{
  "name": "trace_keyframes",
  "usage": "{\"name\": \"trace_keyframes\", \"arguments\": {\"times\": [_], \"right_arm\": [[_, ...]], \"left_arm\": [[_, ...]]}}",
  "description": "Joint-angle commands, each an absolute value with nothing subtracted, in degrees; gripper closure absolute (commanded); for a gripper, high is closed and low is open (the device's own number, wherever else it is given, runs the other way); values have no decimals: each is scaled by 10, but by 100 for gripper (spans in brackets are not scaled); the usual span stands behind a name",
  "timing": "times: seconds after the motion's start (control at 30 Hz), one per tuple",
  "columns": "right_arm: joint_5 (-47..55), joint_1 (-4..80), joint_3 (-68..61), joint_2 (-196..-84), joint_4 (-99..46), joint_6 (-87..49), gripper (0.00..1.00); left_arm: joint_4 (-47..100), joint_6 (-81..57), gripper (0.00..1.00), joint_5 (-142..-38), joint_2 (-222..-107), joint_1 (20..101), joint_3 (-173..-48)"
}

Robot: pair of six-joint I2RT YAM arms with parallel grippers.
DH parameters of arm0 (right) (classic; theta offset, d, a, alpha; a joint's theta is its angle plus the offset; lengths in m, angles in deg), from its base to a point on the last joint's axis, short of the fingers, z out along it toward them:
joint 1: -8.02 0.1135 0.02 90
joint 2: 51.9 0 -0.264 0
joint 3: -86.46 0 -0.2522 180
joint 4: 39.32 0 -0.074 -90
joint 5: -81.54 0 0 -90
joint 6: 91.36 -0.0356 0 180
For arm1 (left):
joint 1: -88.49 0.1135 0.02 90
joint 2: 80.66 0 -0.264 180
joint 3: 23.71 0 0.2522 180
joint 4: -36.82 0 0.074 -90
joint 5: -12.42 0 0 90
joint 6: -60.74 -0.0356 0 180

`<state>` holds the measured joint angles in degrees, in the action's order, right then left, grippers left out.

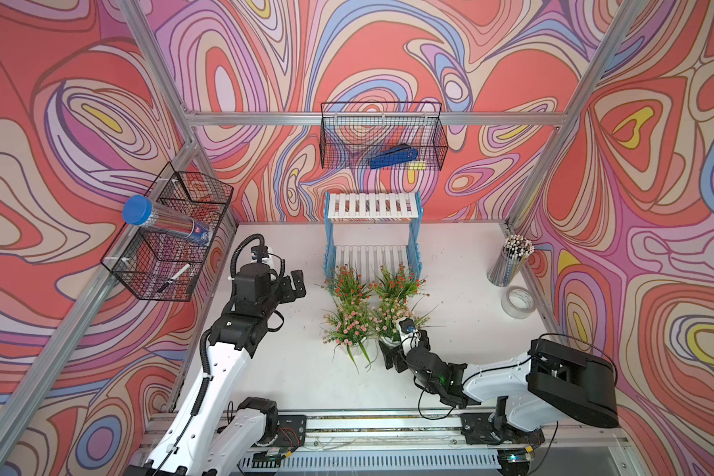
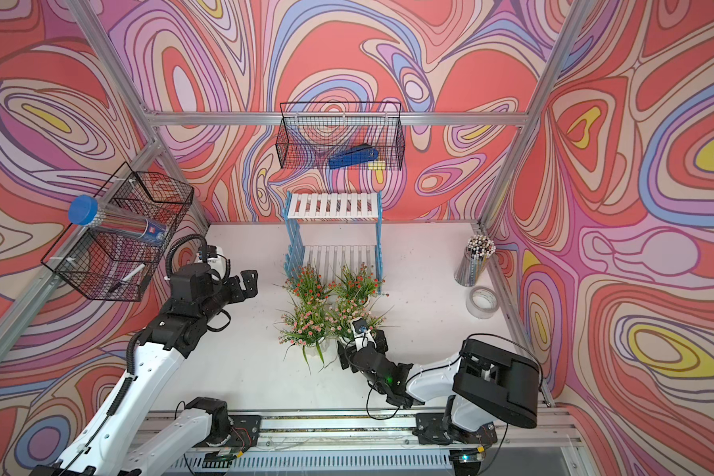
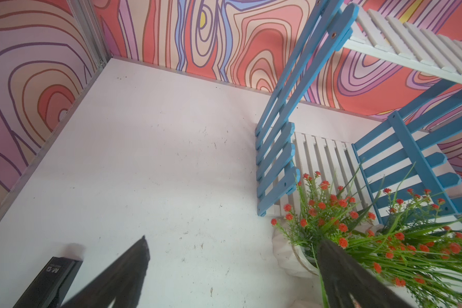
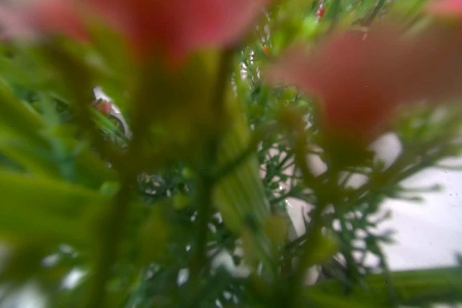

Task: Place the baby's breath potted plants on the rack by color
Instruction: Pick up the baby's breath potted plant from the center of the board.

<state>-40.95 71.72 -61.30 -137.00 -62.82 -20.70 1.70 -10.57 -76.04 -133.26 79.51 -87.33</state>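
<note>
Pressed blurred against the right wrist lens: pale pink baby's breath potted plant. Held wide too: the right end effector at its white ribbed pot. Held wide: left end effector. Stood with three more plants on the white table, before the blue-framed, white-slatted rack.

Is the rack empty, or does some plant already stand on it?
Empty. Both slatted shelves of the rack are bare in both top views; the potted plants stand on the table in front of it.
</note>
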Motion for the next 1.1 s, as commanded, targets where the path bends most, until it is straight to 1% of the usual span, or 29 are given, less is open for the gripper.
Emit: {"name": "trace_keyframes", "arguments": {"times": [0.0,0.33,0.47,0.67,0.77,0.9,1.07], "right_arm": [[-398,704,-605,-1388,-645,-199,2],[-377,681,-600,-1453,-695,-183,3],[-374,681,-605,-1447,-704,-179,9],[-367,681,-617,-1410,-692,-179,26],[-365,681,-613,-1399,-679,-178,32],[-371,682,-611,-1374,-662,-170,36],[-361,681,-599,-1287,-576,-165,38]], "left_arm": [[-1,-101,0,-751,-1334,794,-892],[-8,-100,0,-746,-1331,794,-891],[-10,-100,0,-744,-1330,793,-890],[-10,-97,0,-743,-1330,793,-887],[-11,-97,0,-746,-1330,794,-883],[-15,-100,0,-742,-1324,794,-879],[-13,-100,0,-739,-1320,793,-874]]}}
